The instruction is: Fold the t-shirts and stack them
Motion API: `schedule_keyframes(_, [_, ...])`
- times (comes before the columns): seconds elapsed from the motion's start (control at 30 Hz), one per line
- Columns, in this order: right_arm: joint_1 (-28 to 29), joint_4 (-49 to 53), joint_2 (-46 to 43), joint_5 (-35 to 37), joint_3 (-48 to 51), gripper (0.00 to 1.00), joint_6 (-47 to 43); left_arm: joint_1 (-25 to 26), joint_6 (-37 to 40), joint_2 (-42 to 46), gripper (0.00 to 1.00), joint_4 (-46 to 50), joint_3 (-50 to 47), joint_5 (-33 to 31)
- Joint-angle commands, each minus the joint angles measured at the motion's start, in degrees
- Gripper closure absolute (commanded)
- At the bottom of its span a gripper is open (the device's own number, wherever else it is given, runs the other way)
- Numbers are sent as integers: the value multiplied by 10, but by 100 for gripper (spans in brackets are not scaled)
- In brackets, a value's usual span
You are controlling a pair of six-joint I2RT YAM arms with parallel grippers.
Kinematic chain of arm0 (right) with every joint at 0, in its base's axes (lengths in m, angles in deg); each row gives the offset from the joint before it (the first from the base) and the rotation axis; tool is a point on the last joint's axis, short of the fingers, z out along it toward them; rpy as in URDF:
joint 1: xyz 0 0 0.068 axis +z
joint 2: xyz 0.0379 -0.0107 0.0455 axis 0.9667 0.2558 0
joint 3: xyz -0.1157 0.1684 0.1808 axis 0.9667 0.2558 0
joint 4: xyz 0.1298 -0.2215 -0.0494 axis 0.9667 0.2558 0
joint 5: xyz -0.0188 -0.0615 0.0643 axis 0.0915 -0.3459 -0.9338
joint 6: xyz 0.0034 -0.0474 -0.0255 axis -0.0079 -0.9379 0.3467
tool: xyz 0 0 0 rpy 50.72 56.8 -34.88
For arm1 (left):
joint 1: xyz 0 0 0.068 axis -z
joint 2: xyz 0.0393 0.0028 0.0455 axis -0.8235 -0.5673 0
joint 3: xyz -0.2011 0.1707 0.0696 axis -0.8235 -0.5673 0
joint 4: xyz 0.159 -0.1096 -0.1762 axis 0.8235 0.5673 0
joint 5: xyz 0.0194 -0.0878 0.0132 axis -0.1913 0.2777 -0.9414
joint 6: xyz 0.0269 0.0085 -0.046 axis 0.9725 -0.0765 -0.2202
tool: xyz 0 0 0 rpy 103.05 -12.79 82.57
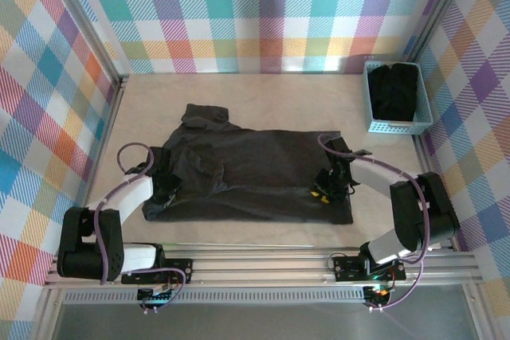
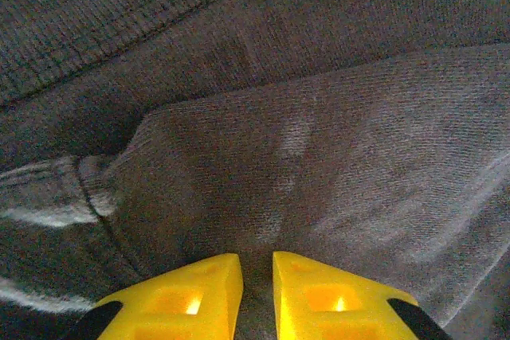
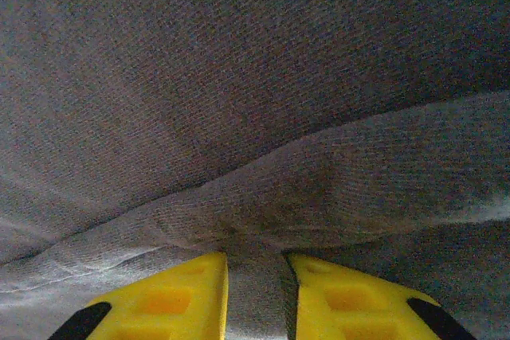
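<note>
Light blue mesh basket (image 1: 398, 127) sits at the far right of the table (image 1: 271, 97), against the checkered wall, packed with dark cloth (image 1: 396, 89) (same charcoal as the shirt on the table; can't tell how many pieces or whether they are folded). One dark t-shirt (image 1: 255, 173) lies spread and wrinkled mid-table, well apart from the basket, with one sleeve sticking out toward the far left. Left gripper (image 1: 169, 185) is down on the shirt's left side; in the left wrist view its yellow fingers (image 2: 203, 292) stand narrow with fabric in the slim gap. Right gripper (image 1: 325, 189) is on the shirt's near right part; in the right wrist view its fingers (image 3: 175, 300) stand part open over the cloth.
</note>
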Motion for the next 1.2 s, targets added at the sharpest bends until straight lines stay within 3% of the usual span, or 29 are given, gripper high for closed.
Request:
schedule_keyframes(0.0, [8, 58, -9, 17, 33, 73, 21, -9, -17, 16, 79, 94, -47, -6])
schedule_keyframes(0.27, [19, 70, -42, 30, 9, 72, 4, -10, -26, 92, 75, 157, -29, -26])
schedule_keyframes(0.4, [24, 71, -105, 58, -44, 55, -28, -10, 16, 83, 64, 167, 87, -52])
schedule_keyframes(0.5, [7, 33, -100, 58, -101, 45, -89, -13, 81, -14, 53, 151, 214, -72])
schedule_keyframes(0.57, [-19, 22, -53, 42, -154, 45, -127, -24, 129, -108, 47, 131, 300, -62])
schedule_keyframes(0.77, [-84, 8, 100, 19, -311, 47, -199, -43, 239, -369, 51, 99, 579, -31])
schedule_keyframes(0.97, [-117, 36, 187, 10, -409, 47, -224, -56, 280, -509, 49, 13, 698, 27])
schedule_keyframes(1.17, [-131, 32, 206, 1, -422, 47, -217, -53, 300, -620, 51, 52, 807, 29])
